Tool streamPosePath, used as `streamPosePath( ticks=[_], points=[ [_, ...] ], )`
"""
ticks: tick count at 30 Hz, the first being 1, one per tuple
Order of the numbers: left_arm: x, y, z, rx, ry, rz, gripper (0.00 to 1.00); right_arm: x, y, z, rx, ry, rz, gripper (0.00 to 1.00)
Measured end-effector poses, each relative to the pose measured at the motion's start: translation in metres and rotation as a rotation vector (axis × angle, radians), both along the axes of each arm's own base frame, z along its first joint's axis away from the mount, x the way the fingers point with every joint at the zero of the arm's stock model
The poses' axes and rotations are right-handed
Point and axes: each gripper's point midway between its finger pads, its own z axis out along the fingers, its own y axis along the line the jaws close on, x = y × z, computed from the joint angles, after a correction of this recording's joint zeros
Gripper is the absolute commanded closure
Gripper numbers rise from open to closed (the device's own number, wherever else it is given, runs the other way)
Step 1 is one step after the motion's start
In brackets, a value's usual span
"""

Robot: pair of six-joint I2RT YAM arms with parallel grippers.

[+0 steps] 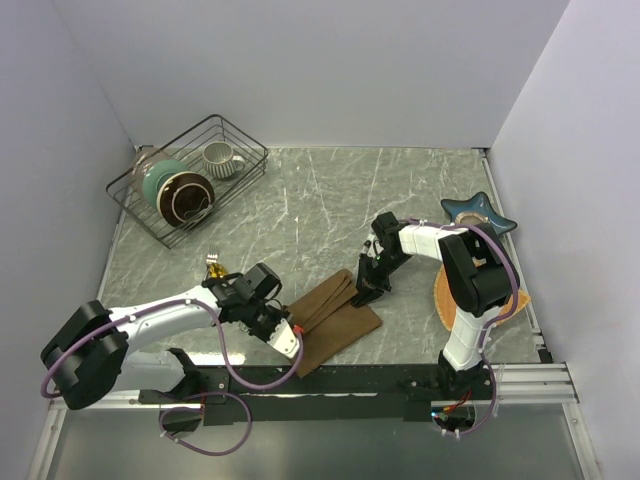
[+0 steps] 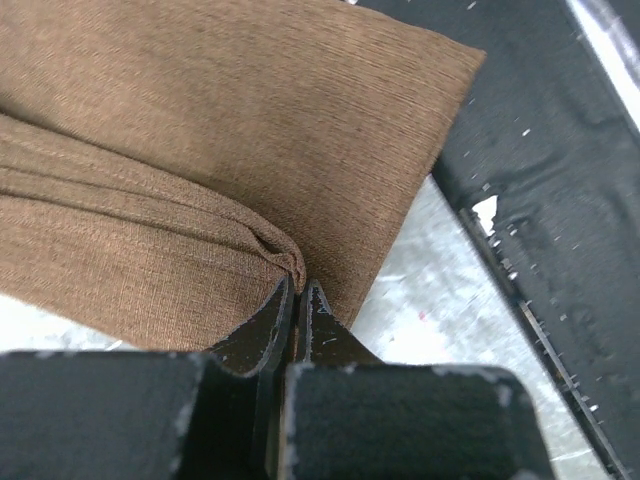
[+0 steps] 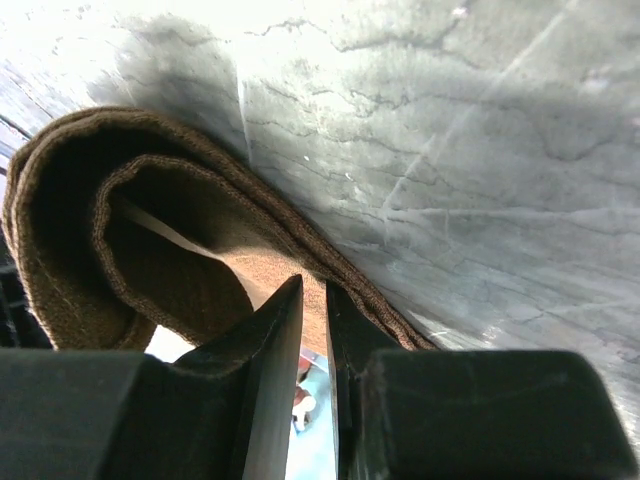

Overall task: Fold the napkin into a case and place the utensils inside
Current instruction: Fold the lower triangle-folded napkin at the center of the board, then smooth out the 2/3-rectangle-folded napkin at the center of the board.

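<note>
Left gripper [image 2: 298, 292] clamps the napkin's [image 2: 250, 120] folded near edge, anchoring it. Right gripper [image 3: 314, 292] nips the far end, holding layers raised, likely for the next fold.

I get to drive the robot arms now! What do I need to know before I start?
The left gripper is shut, pinching a folded edge of the napkin at its near end.
The right gripper looks closed on a layer at the napkin's far end, holding it up in a loop.
The utensils lie on the table, left of the napkin, not inside it.
Done: the napkin has a layered fold over part of it.
Left: finish the case, then slip the utensils in.
</note>
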Motion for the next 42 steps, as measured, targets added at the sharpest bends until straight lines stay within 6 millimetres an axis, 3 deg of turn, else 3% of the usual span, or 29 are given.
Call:
streamPosePath(
  ticks=[11, 15, 19, 20, 23, 26, 30, 34, 37, 42],
  points=[
    [-0.016, -0.005, -0.010, 0.042, 0.046, -0.020, 0.98, 0.000, -0.001, 0.000, -0.008, 0.006, -0.008, 0.75],
    [-0.018, -0.006, -0.015, 0.080, 0.062, -0.036, 0.97, 0.001, -0.004, 0.003, -0.017, -0.020, 0.023, 0.59],
    [-0.015, -0.014, -0.016, 0.110, 0.075, -0.056, 0.97, 0.011, -0.024, 0.012, -0.081, -0.096, 0.092, 0.47],
    [-0.016, -0.014, -0.017, 0.122, 0.081, -0.060, 0.97, 0.017, -0.033, 0.016, -0.104, -0.126, 0.113, 0.44],
    [-0.016, -0.015, -0.018, 0.152, 0.090, -0.080, 0.96, 0.036, -0.051, 0.035, -0.116, -0.223, 0.180, 0.22],
    [-0.016, -0.015, -0.018, 0.170, 0.093, -0.095, 0.96, 0.063, -0.056, 0.062, -0.090, -0.358, 0.272, 0.13],
    [-0.015, -0.014, -0.019, 0.174, 0.079, -0.117, 0.96, 0.100, -0.035, 0.109, -0.003, -0.552, 0.396, 0.12],
    [-0.015, -0.014, -0.019, 0.173, 0.063, -0.141, 0.96, 0.124, 0.015, 0.140, 0.085, -0.713, 0.574, 0.17],
    [-0.015, -0.014, -0.019, 0.173, 0.056, -0.151, 0.95, 0.115, 0.055, 0.131, 0.149, -0.739, 0.745, 0.22],
    [-0.015, -0.014, -0.019, 0.172, 0.053, -0.156, 0.95, 0.081, 0.087, 0.086, 0.222, -0.638, 0.952, 0.29]
  ],
)
